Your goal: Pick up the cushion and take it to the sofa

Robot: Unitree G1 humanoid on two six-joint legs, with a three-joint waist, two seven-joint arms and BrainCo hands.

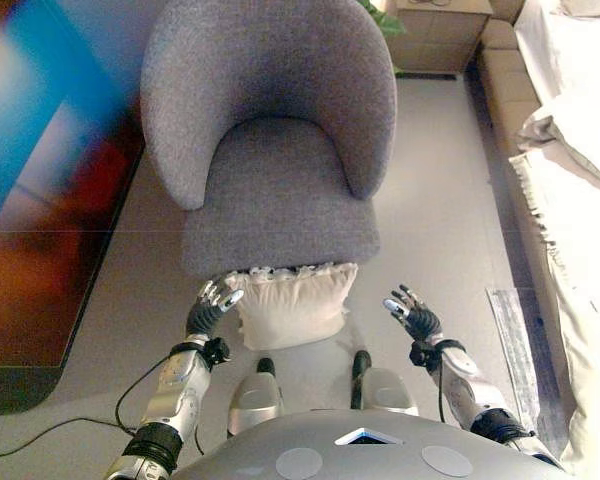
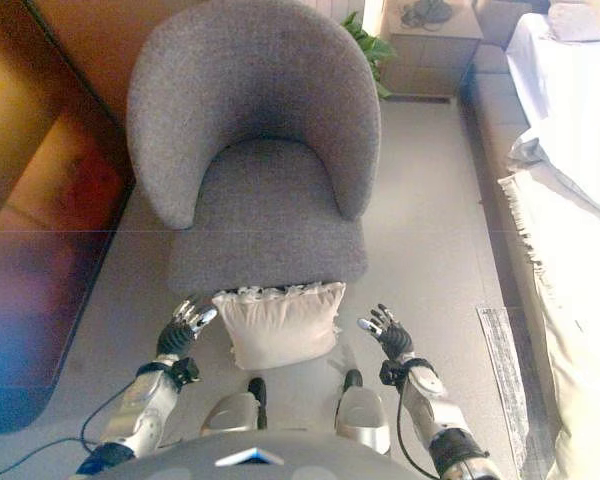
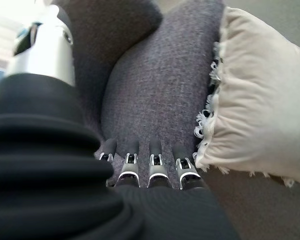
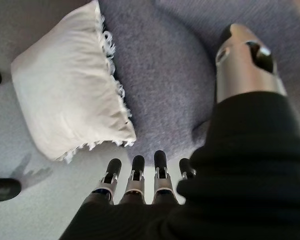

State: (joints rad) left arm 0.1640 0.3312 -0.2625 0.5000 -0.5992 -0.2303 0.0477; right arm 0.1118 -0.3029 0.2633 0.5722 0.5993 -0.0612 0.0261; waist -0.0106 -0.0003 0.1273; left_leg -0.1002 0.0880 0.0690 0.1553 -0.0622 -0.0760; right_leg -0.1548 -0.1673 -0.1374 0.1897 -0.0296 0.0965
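1. We see the cushion (image 1: 292, 303), cream-white with a frilled edge, leaning upright against the front of the grey armchair (image 1: 275, 150), with its lower edge on the floor (image 1: 430, 230).
2. Our left hand (image 1: 212, 305) is just beside the cushion's left edge. In the left eye view its fingertips seem to touch the upper left corner, but we cannot tell if there is real contact.
3. In the left wrist view the fingers (image 3: 156, 167) of this hand are straight and relaxed, side by side, and they hold nothing. The cushion's fringe is very close to them, and the armchair's fabric is behind.
4. Our right hand (image 1: 414, 316) is at the right of the cushion, apart from it, with bare floor between them.
5. In the right wrist view the fingers (image 4: 135, 180) of the right hand are also straight and spread, with nothing inside. The cushion lies past the fingertips, not touching them.
6. So both hands are empty and not closed, one on each side of the cushion.
7. The bed (image 1: 570, 130), covered by a pale cloth, runs along the right side of the room, well apart from the cushion.
8. A green plant (image 2: 365, 45) and a small cabinet (image 2: 430, 40) stand behind the armchair.
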